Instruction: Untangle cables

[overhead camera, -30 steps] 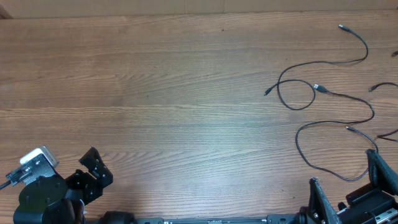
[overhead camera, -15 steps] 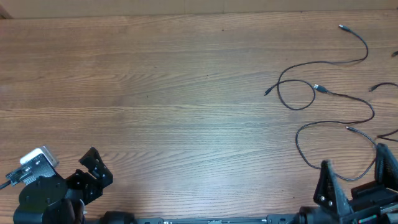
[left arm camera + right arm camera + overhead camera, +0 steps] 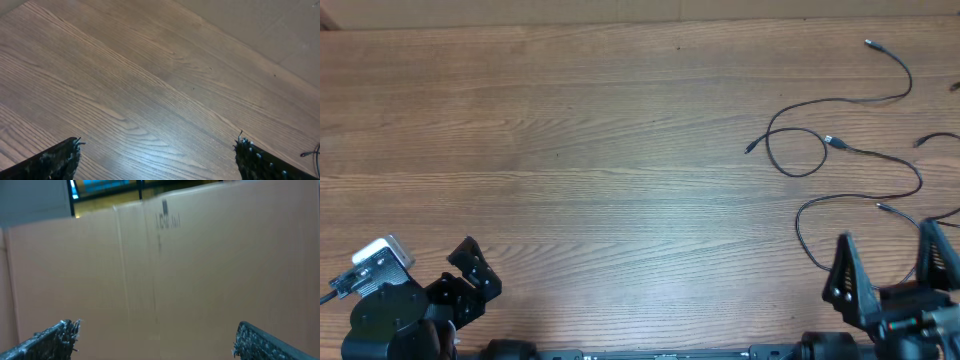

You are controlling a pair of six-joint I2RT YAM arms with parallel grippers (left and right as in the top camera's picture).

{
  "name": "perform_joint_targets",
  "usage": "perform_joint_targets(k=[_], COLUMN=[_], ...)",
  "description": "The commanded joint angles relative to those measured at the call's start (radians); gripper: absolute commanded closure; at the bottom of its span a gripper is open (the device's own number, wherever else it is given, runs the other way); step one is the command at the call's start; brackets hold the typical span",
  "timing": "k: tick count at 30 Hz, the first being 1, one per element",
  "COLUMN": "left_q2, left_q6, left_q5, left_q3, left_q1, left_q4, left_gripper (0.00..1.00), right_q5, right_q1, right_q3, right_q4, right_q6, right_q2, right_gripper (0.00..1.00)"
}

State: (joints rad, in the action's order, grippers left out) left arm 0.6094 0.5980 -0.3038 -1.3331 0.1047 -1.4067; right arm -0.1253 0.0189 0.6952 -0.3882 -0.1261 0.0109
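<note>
Thin black cables (image 3: 865, 155) lie loose on the wooden table at the right in the overhead view, looping over each other, with small plug ends, one silver-tipped (image 3: 834, 142). A further cable end (image 3: 918, 143) shows at the right edge. My right gripper (image 3: 888, 258) is open and empty at the front right, just in front of the nearest cable loop (image 3: 806, 235). Its wrist view shows only a cardboard wall between open fingers (image 3: 155, 335). My left gripper (image 3: 475, 270) is open and empty at the front left, far from the cables; its fingers (image 3: 157, 152) frame bare wood.
A brown cardboard wall (image 3: 200, 255) stands behind the table's far edge. The wooden table (image 3: 570, 150) spreads left of the cables. A cable tip (image 3: 310, 152) shows at the right edge of the left wrist view.
My right gripper has swung up and to the right at the front right, its fingers now pointing further up the table toward the nearest cable loop. The left arm and cables have not moved.
</note>
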Motion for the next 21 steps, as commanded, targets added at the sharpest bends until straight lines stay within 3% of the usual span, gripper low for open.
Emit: perform_joint_targets(k=[1, 16, 21], left_q2=[-0.003, -0.003, -0.003], left_q6=[-0.016, -0.015, -0.015], left_q5=[-0.018, -0.018, -0.018], left_q3=[-0.005, -0.005, -0.005], left_q1=[0.002, 0.002, 0.002], left_q4=[0.003, 0.003, 0.003], left_gripper=[0.0, 0.0, 0.0], right_q5=[0.013, 0.107, 0.106], right_q1=[-0.001, -0.001, -0.001], right_q3=[-0.063, -0.247, -0.352], right_q4=[0.013, 0.107, 0.238], right_q6=[0.001, 0.001, 0.001], right_q2=[-0.006, -0.006, -0.006], right_gripper=[0.0, 0.0, 0.0])
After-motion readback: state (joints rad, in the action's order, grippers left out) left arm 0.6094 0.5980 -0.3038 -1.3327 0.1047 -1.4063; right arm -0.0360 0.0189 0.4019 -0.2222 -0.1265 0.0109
